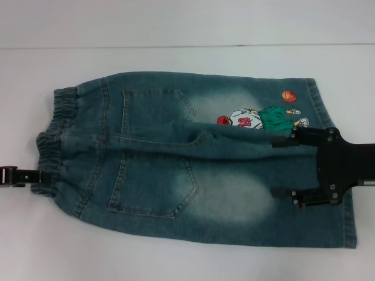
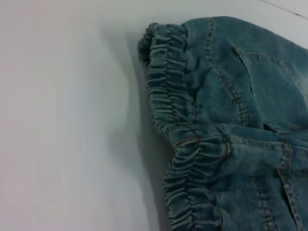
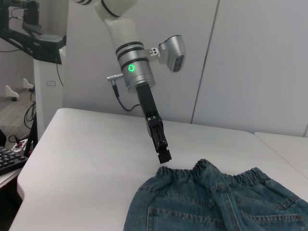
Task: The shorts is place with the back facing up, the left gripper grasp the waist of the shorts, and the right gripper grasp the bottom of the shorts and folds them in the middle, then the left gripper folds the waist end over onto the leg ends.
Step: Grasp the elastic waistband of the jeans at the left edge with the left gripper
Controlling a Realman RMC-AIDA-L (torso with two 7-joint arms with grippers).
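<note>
right end effector (image 1: 285, 171) hiding shorts (image 1: 176, 170) hem; left arm cut off at edge

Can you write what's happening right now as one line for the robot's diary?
shorts: flat, back up, unfolded | left gripper: at waistband edge | right gripper: open over leg ends | table: white

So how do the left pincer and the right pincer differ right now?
The left pincer sits at the elastic waist of the shorts, barely over the cloth; the right pincer reaches over the leg end. The right pincer is spread wide open; the left's opening isn't visible. Both are black.
</note>
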